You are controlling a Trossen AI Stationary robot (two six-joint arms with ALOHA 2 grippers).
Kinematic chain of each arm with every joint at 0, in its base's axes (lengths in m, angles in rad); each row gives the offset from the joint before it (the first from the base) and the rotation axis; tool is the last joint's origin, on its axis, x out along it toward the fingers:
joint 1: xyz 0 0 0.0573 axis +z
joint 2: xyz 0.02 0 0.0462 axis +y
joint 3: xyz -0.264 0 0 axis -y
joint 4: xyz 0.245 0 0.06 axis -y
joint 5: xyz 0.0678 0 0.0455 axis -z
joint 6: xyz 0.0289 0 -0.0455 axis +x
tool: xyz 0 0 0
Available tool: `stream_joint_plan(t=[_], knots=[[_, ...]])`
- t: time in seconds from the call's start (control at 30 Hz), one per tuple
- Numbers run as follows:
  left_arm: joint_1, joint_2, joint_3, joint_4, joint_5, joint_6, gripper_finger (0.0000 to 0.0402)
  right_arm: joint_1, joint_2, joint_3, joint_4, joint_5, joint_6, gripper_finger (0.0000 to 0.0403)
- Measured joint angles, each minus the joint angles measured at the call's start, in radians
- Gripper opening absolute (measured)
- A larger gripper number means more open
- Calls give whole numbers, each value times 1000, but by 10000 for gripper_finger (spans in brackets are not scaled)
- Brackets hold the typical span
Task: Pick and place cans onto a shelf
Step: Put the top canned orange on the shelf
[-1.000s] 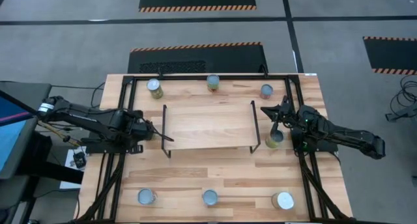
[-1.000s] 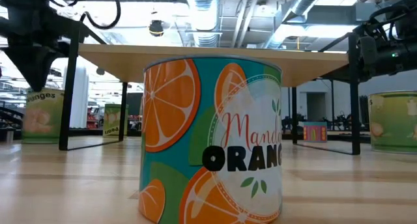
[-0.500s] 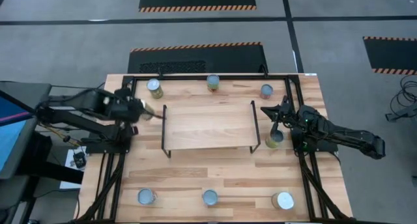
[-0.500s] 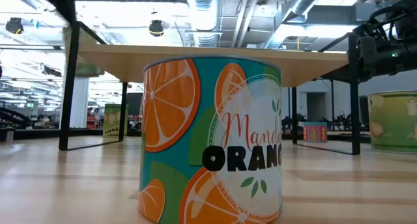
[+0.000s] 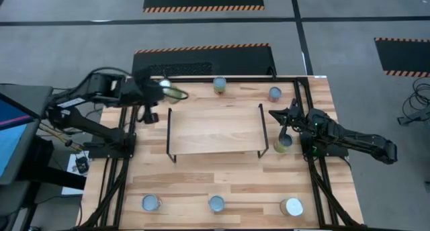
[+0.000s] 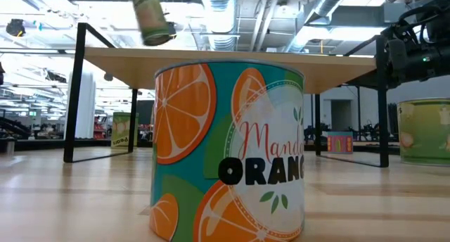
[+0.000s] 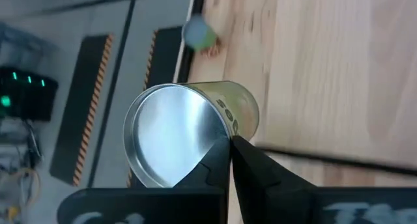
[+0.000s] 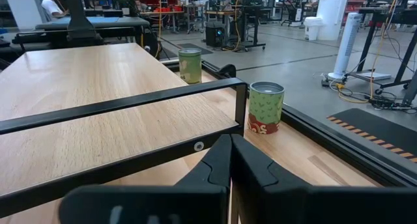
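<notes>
Left tool [image 5: 163, 90] is up in the upper left of the high view, over the surface's [image 5: 222, 184] far-left corner, clamped on a yellowish can [image 5: 173, 91] lying tilted on its side. Left wrist view shows the dark fingers [image 7: 244, 160] closed against that can's [image 7: 186, 139] side, silvery end toward the camera. In the low view the same can [image 6: 151, 18] hangs tilted above the shelf's top, upper left of frame.

Shelf [image 5: 215, 129] sits mid-frame in the high view, top board bare.

Right tool [image 5: 281, 133] is at the shelf's right end, held level, its fingers pointing left past a green can [image 5: 283, 145] standing on the surface just beside the shelf leg. Probably not gripping it — the right wrist view shows its own fingers [image 8: 221, 162] pressed together with nothing between them.

Other cans on the surface, high view:
- far edge centre [image 5: 220, 85], far edge right [image 5: 274, 93]
- near edge left [image 5: 151, 203], centre [image 5: 216, 203], right [image 5: 291, 207]

Low view is mostly filled by the orange-label can [image 6: 229, 152], centre frame, upright.
</notes>
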Motion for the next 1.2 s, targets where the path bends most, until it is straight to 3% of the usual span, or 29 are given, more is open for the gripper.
stream_joint_plan(t=[0.2, 0.53, 0.73, 1.2], knots=[[34, 163, 114, 19, 81, 86, 0, 0, 0, 0, 0, 0, 0, 33], [39, 316, 125, 38, 234, 71, 0, 0, 0, 0, 0, 0, 0, 33], [38, 348, 125, -52, 208, -16, 0, 0, 0, 0, 0, 0, 0, 33], [-5, 351, 120, -78, 204, -103, 0, 0, 0, 0, 0, 0, 0, 33]])
